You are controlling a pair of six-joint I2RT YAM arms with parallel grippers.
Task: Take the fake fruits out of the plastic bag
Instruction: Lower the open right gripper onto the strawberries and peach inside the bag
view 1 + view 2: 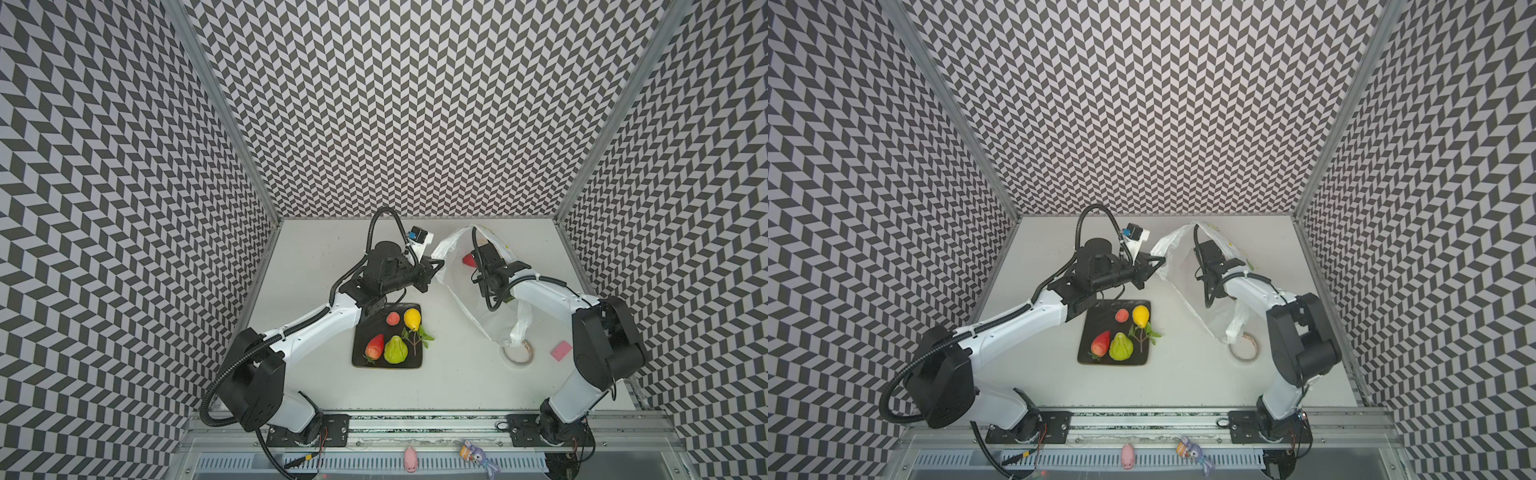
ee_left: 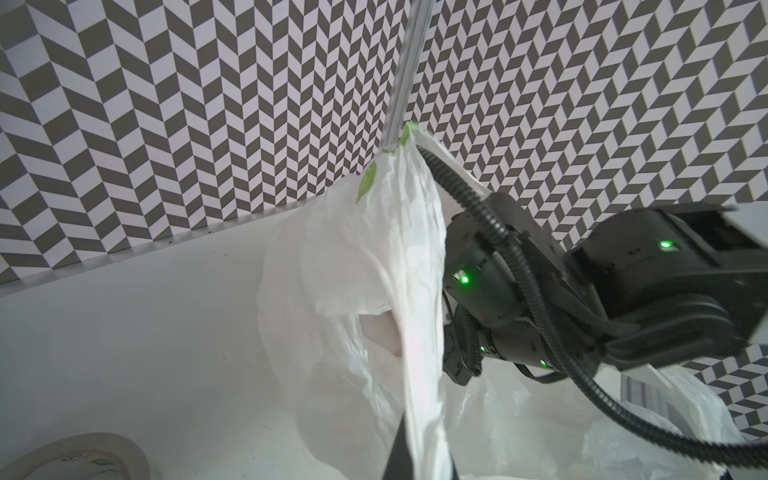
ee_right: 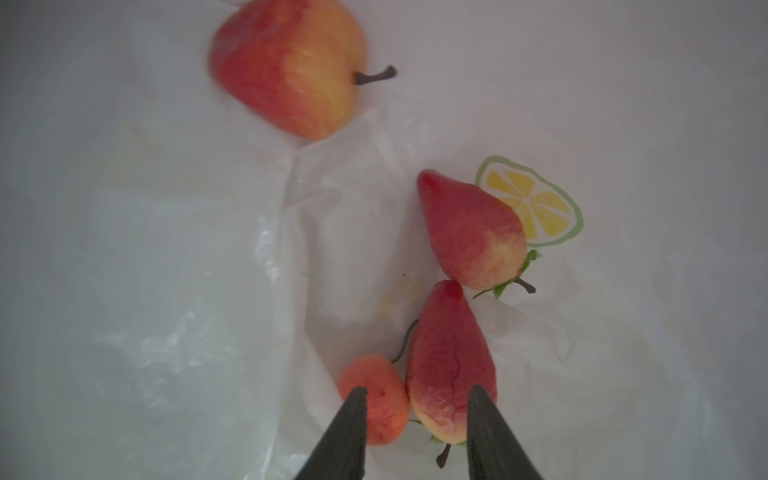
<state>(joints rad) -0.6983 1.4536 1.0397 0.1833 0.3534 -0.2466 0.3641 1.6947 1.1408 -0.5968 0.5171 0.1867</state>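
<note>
A black tray near the middle of the surface carries the fruit already out of the bag. On it are a red strawberry, a green pear, a small pink fruit and a yellow lemon. A leafy sprig pokes over the tray's right rim. Beyond the tray, toward the far edge, your left pincer is pressed together on the rim of the plastic bag and holds that edge up off the surface. The bag sprawls toward the far right corner. Your right pincer is inside it, jaws spread and gripping nothing. Its tips are poised over a small pink-orange fruit and a near strawberry, which lie side by side. A far strawberry and a red-yellow apple-like fruit lie deeper in the bag. The bag's handle drapes over a tape roll, and a pink block sits near the right edge.
</note>
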